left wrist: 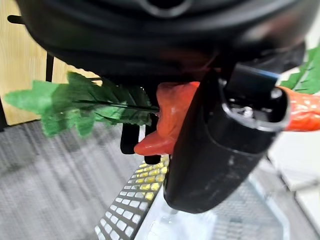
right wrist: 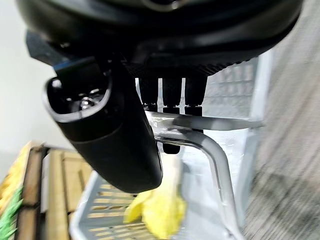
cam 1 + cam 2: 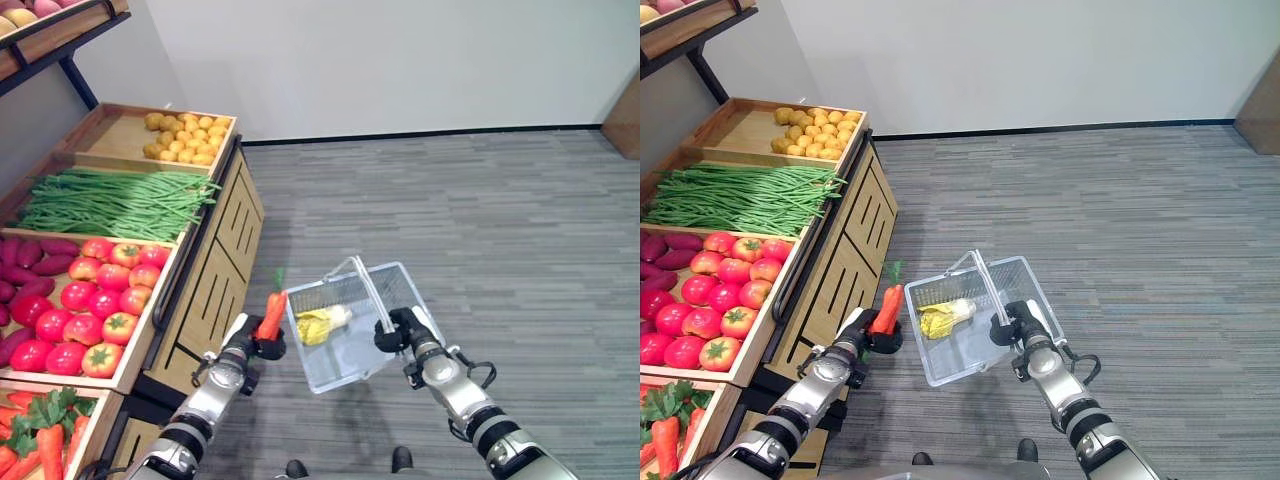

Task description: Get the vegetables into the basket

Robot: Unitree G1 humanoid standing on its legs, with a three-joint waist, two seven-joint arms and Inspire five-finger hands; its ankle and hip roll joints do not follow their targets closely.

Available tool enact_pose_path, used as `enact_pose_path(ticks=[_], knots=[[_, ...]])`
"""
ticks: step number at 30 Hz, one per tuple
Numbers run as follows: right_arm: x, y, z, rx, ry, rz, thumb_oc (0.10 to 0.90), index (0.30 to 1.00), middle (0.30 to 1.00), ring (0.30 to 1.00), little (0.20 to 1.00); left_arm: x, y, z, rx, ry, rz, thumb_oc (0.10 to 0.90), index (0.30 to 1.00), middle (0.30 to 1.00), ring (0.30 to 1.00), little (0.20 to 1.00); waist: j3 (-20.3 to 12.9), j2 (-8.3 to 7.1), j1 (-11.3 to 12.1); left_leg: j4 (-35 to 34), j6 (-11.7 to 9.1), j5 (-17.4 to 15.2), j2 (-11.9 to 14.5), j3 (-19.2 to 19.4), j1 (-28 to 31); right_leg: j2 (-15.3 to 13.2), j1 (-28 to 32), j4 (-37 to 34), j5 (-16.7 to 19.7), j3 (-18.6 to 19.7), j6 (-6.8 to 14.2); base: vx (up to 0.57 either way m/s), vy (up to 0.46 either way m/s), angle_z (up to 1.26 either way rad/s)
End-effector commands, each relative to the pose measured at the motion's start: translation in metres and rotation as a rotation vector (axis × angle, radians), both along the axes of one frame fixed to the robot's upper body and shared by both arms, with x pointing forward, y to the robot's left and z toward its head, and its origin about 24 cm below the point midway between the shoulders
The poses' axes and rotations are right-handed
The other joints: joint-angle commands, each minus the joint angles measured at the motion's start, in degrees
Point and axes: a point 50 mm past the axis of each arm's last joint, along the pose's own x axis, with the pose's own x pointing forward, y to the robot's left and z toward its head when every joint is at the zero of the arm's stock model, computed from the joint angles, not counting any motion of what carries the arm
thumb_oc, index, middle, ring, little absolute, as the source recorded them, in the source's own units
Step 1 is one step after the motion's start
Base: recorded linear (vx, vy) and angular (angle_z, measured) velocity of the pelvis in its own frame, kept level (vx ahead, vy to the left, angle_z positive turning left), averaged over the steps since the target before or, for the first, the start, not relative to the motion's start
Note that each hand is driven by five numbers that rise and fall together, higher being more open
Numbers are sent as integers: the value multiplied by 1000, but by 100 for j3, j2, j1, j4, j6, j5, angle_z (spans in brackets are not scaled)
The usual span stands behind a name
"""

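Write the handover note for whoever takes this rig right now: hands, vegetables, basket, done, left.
Left hand: shut on two orange carrots with green leafy tops, held just beside the basket's rim, not yet inside.
Right hand: shut on the silver handle of the clear plastic basket, carried above the grey floor.
Done: one yellow-green leafy vegetable lies in the basket.
Left: drop the carrots in; more produce sits on the wooden stand to the left.

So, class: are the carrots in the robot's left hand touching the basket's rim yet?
Apart. In the left eye view the carrots, held in the left hand, show a strip of floor between them and the basket rim.
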Motion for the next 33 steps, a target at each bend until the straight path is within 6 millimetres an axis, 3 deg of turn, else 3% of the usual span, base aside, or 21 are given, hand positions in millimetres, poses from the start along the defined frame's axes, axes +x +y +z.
enact_pose_path(ticks=[1,10,11,14,20,21,26,33], knots=[[46,31,72,99,-343,131,400,300,300,300,300,37,-3,25,102,-121,-60,400,300,300,300,300,-232,-31,-66,382,-384,-74,219,-595,-250,-101,241,429,-644,176,196,0,0,0],[27,61,91,235,-389,323,400,300,300,300,300,28,-17,5,176,0,-127,400,300,300,300,300,-222,37,-277,463,-433,-108,271,-519,-215,-78,250,417,-676,212,163,4,-6,-1],[22,70,111,250,-474,410,400,300,300,300,300,24,-21,-1,194,37,-138,400,300,300,300,300,-209,41,-369,493,-448,-123,302,-482,-201,-64,236,430,-692,255,153,32,-34,-4],[14,77,130,294,-551,470,400,300,300,300,300,17,-24,-9,195,81,-136,400,300,300,300,300,-189,52,-452,529,-466,-133,339,-418,-188,-43,233,465,-720,281,141,26,-28,-10],[2,100,153,415,-604,590,400,300,300,300,300,10,-38,-17,227,128,-197,400,300,300,300,300,-165,65,-543,569,-479,-152,363,-373,-145,-8,243,518,-774,334,98,9,-19,-12],[0,111,155,466,-586,621,400,300,300,300,300,10,-42,-18,244,132,-227,400,300,300,300,300,-167,69,-558,533,-482,-141,370,-360,-126,-4,238,528,-770,336,94,0,0,0],[-3,127,142,490,-480,686,400,300,300,300,300,10,-49,-17,266,135,-278,400,300,300,300,300,-178,52,-537,470,-483,-125,371,-357,-99,5,228,508,-759,334,93,0,0,0],[-9,145,138,560,-384,778,400,300,300,300,300,8,-58,-18,300,135,-376,400,300,300,300,300,-153,20,-480,444,-485,-116,377,-404,-94,18,249,505,-783,286,86,0,0,0]])
